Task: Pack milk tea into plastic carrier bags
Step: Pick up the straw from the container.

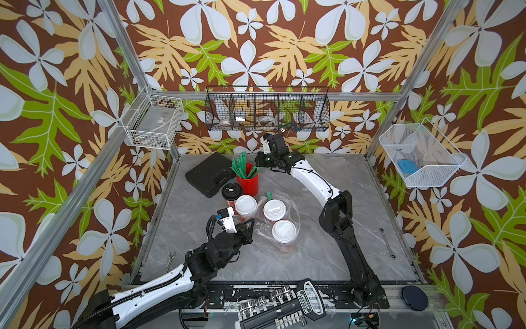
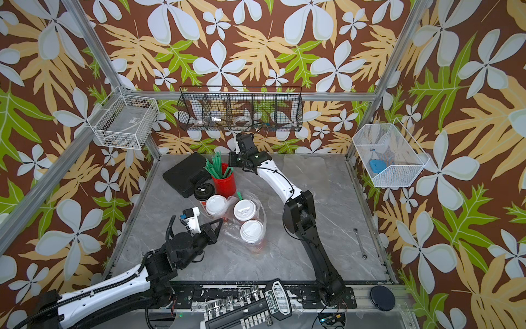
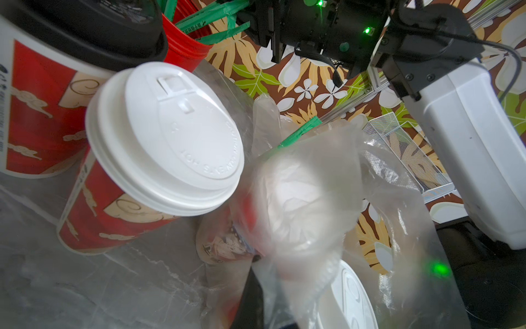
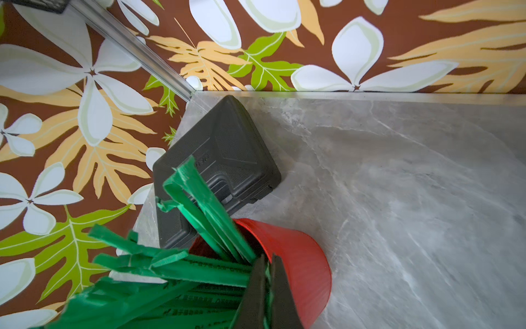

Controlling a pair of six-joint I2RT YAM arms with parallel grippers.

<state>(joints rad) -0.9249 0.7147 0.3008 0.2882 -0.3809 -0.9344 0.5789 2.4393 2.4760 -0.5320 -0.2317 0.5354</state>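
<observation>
Two white-lidded milk tea cups [image 1: 274, 210] [image 1: 284, 231] stand inside a clear plastic carrier bag [image 1: 296, 219], with a green straw [image 1: 269, 195] poking up beside them. Just left of the bag stand a third white-lidded cup [image 1: 245, 205] [image 3: 165, 136] and a black-lidded cup [image 1: 232, 191] [image 3: 85, 28]. My left gripper [image 1: 252, 225] [image 3: 267, 313] is shut on the bag's left edge [image 3: 313, 185]; the film drapes over its jaws. My right gripper [image 1: 257, 167] [image 4: 267, 270] is at the red straw cup [image 1: 248, 182] [image 4: 299, 262], shut on a green straw [image 4: 267, 284].
A black case [image 1: 210, 173] lies at the back left behind the cups. One wrench [image 1: 387, 242] lies at the right, another [image 1: 170, 259] at the left edge. A socket set [image 1: 273, 307] sits along the front rail. Wire baskets [image 1: 267, 109] hang on the walls.
</observation>
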